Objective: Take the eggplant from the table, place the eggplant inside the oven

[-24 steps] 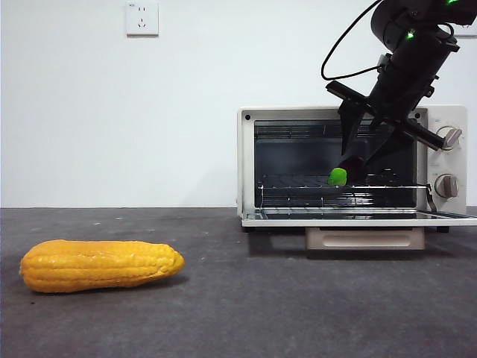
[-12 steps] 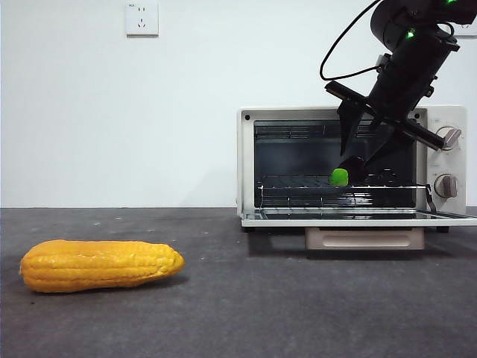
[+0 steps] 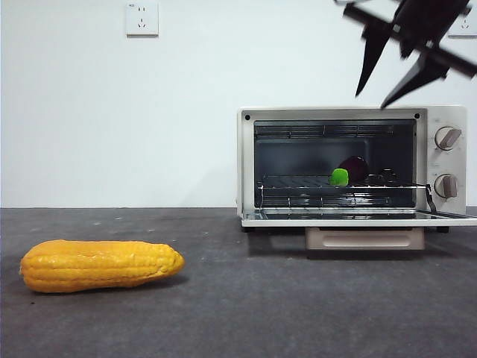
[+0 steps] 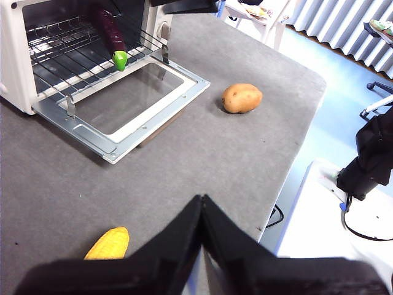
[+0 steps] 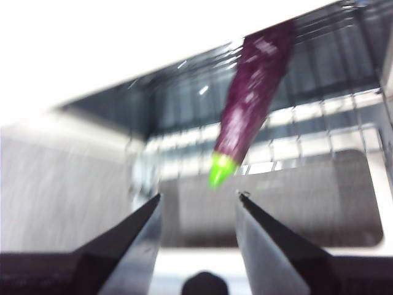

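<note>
On the oven [image 3: 246, 160] rack, eggplant [image 3: 350, 171] mostly shadowed, right hand [image 3: 376, 88] cropped above

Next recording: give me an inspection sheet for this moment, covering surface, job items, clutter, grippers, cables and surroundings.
Surface: dark grey table, faint specks.
Job items: eggplant lies on the wire rack inside the oven, green stem toward the open door; nothing grips it.
Clutter: corn on the table away from the oven; potato beside the door.
Grippers: right gripper above the oven, jaws open, empty; left gripper over the table, jaws shut, empty.
Cables: one black cable hanging off the table edge.
Surroundings: white wall with socket; blue floor beyond the table.
</note>
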Controlling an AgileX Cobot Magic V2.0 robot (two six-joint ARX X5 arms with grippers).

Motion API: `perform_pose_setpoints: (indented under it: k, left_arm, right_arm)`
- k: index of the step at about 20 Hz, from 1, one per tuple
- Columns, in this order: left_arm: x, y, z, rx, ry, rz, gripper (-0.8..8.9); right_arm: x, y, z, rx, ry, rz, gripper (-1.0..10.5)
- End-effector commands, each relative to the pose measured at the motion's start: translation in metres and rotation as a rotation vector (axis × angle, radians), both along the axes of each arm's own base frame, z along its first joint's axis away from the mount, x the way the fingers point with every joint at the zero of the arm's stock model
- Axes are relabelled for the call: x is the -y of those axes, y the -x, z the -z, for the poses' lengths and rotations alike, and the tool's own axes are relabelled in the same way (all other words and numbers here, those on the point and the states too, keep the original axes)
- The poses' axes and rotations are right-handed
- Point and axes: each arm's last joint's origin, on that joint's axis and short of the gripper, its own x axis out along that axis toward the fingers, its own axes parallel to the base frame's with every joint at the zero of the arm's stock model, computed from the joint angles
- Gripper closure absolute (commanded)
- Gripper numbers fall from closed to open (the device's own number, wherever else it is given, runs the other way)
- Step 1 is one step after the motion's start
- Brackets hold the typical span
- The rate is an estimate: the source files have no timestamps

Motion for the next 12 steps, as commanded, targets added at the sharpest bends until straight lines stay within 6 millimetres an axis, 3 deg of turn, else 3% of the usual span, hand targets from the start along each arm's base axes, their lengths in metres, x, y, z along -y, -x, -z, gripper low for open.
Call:
perform_pose_setpoints:
  k: [1,5,7,12]
  left_arm:
    - [0.0,0.0,0.001,-0.004,0.001,0.003,8.19]
    - [0.001,-0.002,0.0,0.011,0.006,0.003,8.19]
    - [0.001,-0.003,0.0,0.01,0.006,0.003,8.19]
    - [0.004,-0.011,0.004,-0.018,-0.002,0.003,8.19]
  right_arm:
    - [0.003,0.023,-0.016,0.035,0.071,-0.134,7.5]
    - [0.013,0.076,-0.04,0.021,0.129,-0.27,7.5]
    - [0.016,0.093,-0.048,0.028,0.136,-0.293,7.5]
    - [0.025,0.156,-0.081,0.185,0.116,-0.316,7.5]
